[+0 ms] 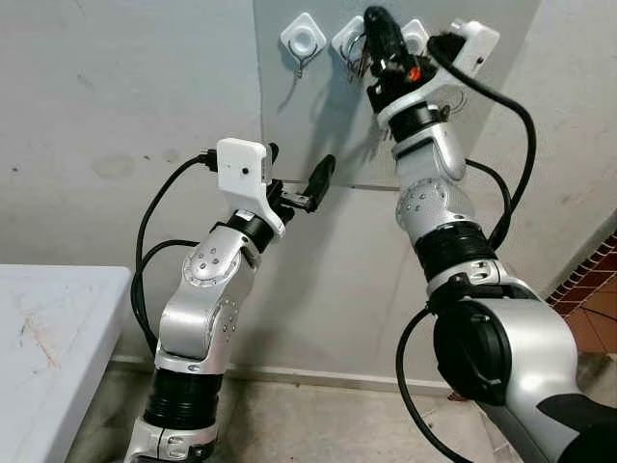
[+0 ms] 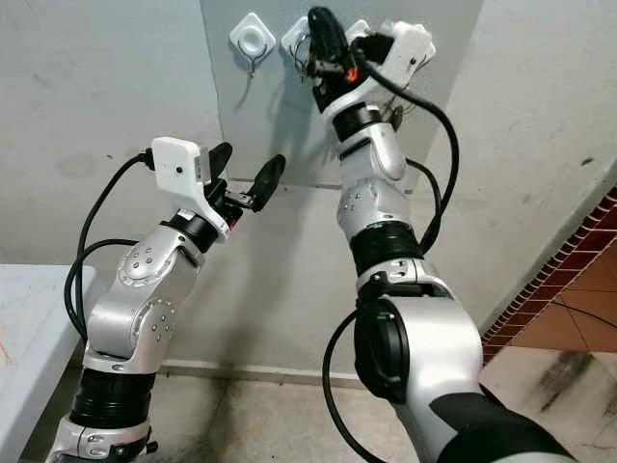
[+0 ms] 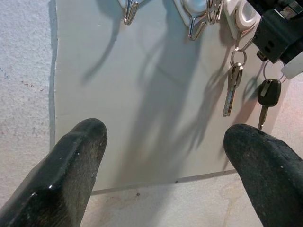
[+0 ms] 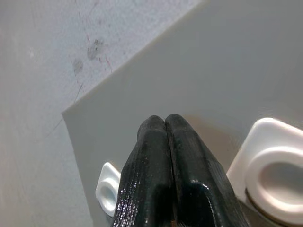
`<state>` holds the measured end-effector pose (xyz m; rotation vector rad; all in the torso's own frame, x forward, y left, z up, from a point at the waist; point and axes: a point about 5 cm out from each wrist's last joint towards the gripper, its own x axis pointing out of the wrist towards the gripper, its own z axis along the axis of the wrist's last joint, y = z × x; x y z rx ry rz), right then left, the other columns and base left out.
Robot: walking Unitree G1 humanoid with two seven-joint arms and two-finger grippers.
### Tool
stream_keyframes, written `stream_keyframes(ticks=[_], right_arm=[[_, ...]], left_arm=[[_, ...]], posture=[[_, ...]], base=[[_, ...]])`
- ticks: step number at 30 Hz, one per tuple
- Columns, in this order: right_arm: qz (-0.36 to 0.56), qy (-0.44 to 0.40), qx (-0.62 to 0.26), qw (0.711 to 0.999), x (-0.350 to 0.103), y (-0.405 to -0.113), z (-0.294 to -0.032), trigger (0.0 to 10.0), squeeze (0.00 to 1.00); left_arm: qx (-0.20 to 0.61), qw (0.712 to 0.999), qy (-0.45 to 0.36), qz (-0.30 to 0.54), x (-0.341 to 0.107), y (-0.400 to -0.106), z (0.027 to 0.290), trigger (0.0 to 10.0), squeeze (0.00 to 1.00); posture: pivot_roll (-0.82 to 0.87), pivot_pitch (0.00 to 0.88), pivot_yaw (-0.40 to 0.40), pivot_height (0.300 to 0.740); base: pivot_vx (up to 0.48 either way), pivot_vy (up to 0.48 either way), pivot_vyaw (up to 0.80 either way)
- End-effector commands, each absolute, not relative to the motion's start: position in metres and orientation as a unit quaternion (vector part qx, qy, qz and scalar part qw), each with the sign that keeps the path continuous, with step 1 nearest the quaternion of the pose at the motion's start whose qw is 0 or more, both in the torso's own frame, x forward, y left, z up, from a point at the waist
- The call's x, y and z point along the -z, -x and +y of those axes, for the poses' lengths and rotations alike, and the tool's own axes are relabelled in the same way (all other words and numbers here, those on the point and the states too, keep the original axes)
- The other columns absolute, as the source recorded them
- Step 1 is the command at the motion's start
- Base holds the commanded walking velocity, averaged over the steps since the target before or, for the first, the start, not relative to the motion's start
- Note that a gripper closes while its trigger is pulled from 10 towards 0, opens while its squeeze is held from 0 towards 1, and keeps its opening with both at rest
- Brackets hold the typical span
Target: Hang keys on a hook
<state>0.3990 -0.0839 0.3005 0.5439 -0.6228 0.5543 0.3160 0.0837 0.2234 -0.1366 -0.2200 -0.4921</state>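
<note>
Four white hook mounts sit in a row on a grey wall panel [image 1: 308, 116]: a bare left hook [image 1: 305, 43], a second hook, a third hook and a fourth mostly hidden behind my right gripper. My right gripper [image 1: 376, 21] is raised to the second hook, fingers [image 4: 164, 142] pressed shut. Wire key rings [image 1: 356, 50] hang at that hook beside the fingers; whether they are pinched cannot be told. A silver key [image 3: 230, 90] hangs from the third hook, and a black-headed key [image 3: 269, 92] dangles below the right wrist. My left gripper [image 1: 299, 169] is open, below the hooks, facing the panel.
A white table [image 1: 48, 328] stands at the lower left against the wall. Red-brown tiles [image 2: 559, 309] run along the wall at the right. Black cables loop off both arms. Concrete floor lies below.
</note>
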Motion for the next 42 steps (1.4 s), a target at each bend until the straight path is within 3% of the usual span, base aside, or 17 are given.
stream_keyframes(ticks=[1, 9, 22, 29, 42], right_arm=[[-0.324, -0.261, -0.274, 0.867, -0.315, -0.397, -0.083, 10.0, 0.00], [-0.323, -0.264, -0.275, 0.866, -0.320, -0.397, -0.076, 10.0, 0.00], [-0.268, -0.242, -0.224, 0.905, -0.311, -0.403, -0.068, 10.0, 0.00], [-0.258, -0.238, -0.216, 0.911, -0.308, -0.404, -0.067, 10.0, 0.00], [-0.232, -0.209, -0.257, 0.915, -0.296, -0.402, -0.052, 10.0, 0.00]], left_arm=[[0.244, 0.960, 0.066, -0.117, -0.229, -0.316, 0.082, 10.0, 0.00], [0.243, 0.960, 0.068, -0.118, -0.229, -0.316, 0.082, 10.0, 0.00], [0.243, 0.960, 0.072, -0.119, -0.230, -0.315, 0.082, 10.0, 0.00], [0.242, 0.960, 0.072, -0.119, -0.230, -0.315, 0.082, 10.0, 0.00], [0.240, 0.960, 0.076, -0.120, -0.232, -0.316, 0.082, 10.0, 0.00]], posture=[[0.03, 0.002, -0.039, 0.740], [0.03, 0.003, -0.040, 0.740], [0.03, 0.006, -0.043, 0.740], [0.03, 0.006, -0.043, 0.740], [0.03, 0.006, -0.046, 0.740]], base=[[0.000, 0.000, 0.00], [0.000, 0.000, 0.00], [0.000, 0.000, 0.00], [0.000, 0.000, 0.00], [0.000, 0.000, 0.00]])
